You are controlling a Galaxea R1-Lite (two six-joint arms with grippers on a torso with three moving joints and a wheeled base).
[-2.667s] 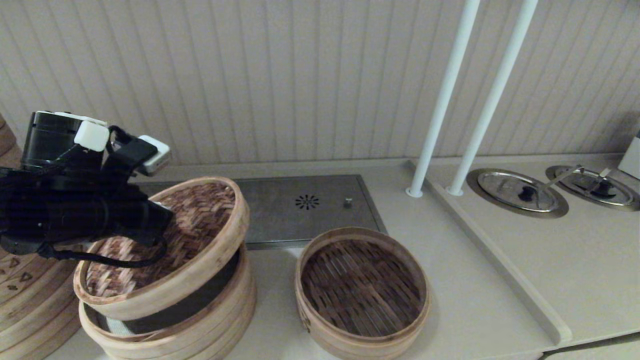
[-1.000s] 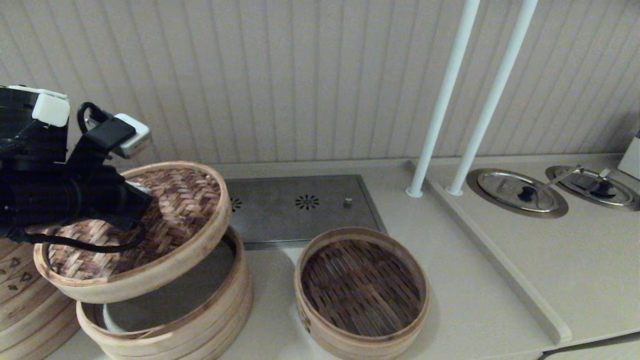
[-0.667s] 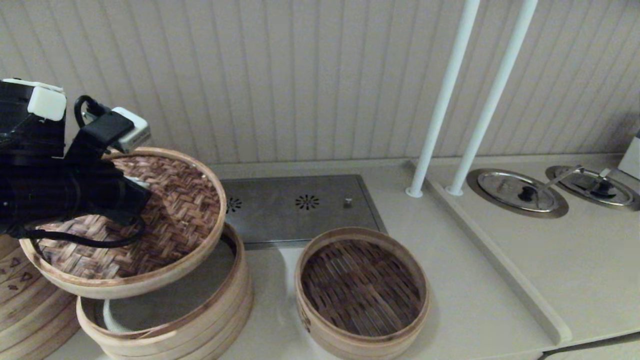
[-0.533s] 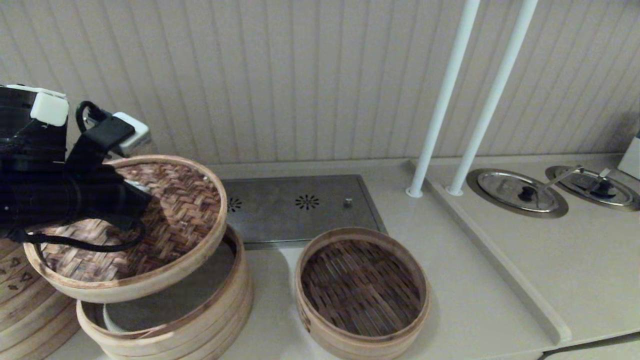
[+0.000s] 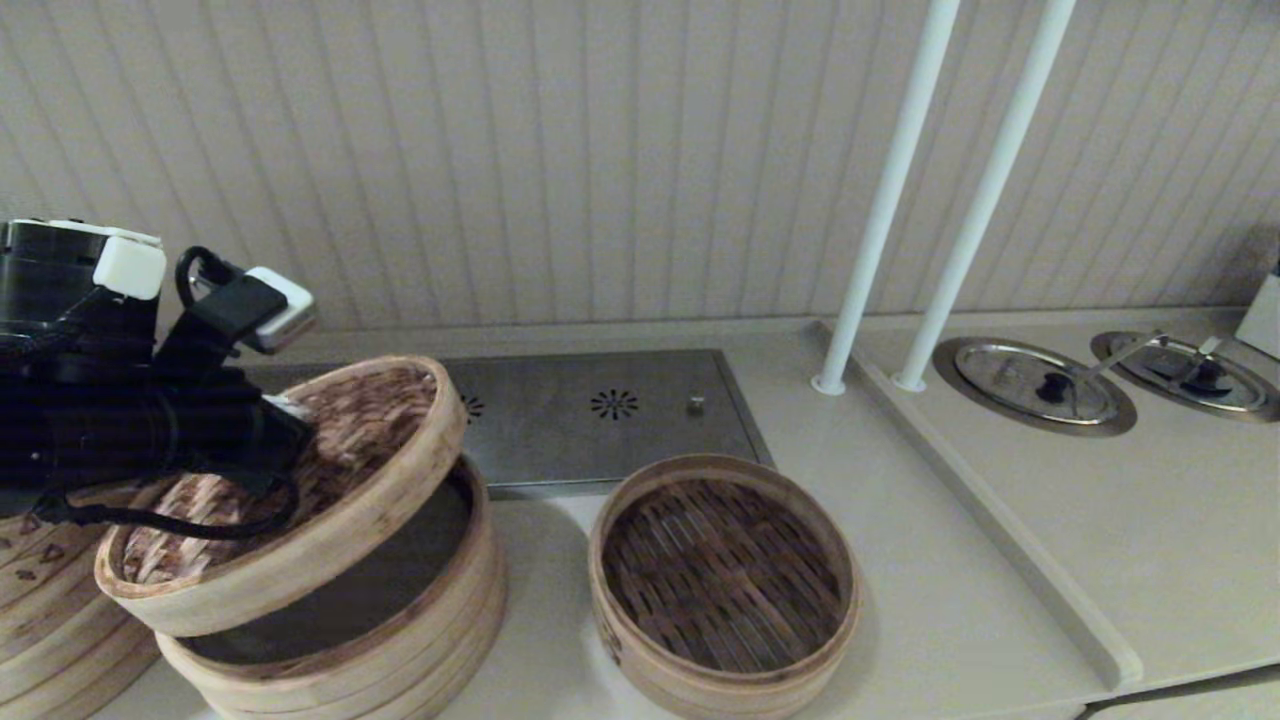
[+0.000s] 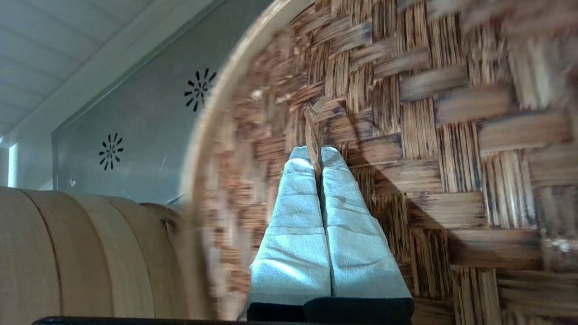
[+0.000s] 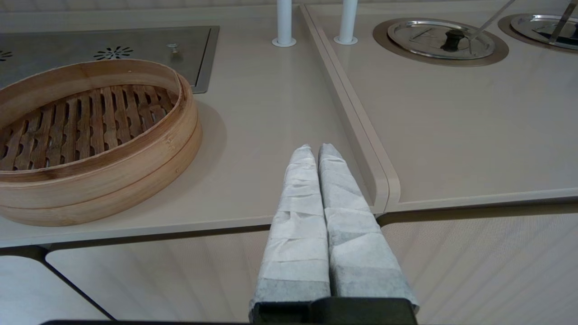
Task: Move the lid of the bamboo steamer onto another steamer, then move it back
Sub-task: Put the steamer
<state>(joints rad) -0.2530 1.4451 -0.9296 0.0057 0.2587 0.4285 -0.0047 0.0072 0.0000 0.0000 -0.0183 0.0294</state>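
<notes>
The bamboo steamer lid point(image 5: 330, 500) hangs tilted over the taller several-ring steamer point(image 5: 400, 640) at the left, its woven top point(image 6: 451, 113) facing me. My left gripper point(image 6: 316, 151) is shut on the lid's small centre loop point(image 6: 312, 128), seen in the left wrist view. In the head view the left arm's black body point(image 5: 150, 430) covers part of the lid. The other steamer point(image 5: 725, 580), low with a dark slatted floor, sits open in the middle of the counter, also shown in the right wrist view as the low basket point(image 7: 90, 135). My right gripper point(image 7: 315, 149) is shut and holds nothing, near the counter's front edge.
A tall stack with triangle marks point(image 5: 40, 600) stands at the far left. A steel drain panel point(image 5: 610, 410) lies behind the baskets. Two white poles point(image 5: 880, 200) rise right of it. Beyond a raised ridge point(image 5: 990, 520), two round metal lids point(image 5: 1035, 385) sit in the right counter.
The lid swung up and left over the past seconds, then came back down and to the right; it now hangs lower and more steeply tilted over the several-ring steamer.
</notes>
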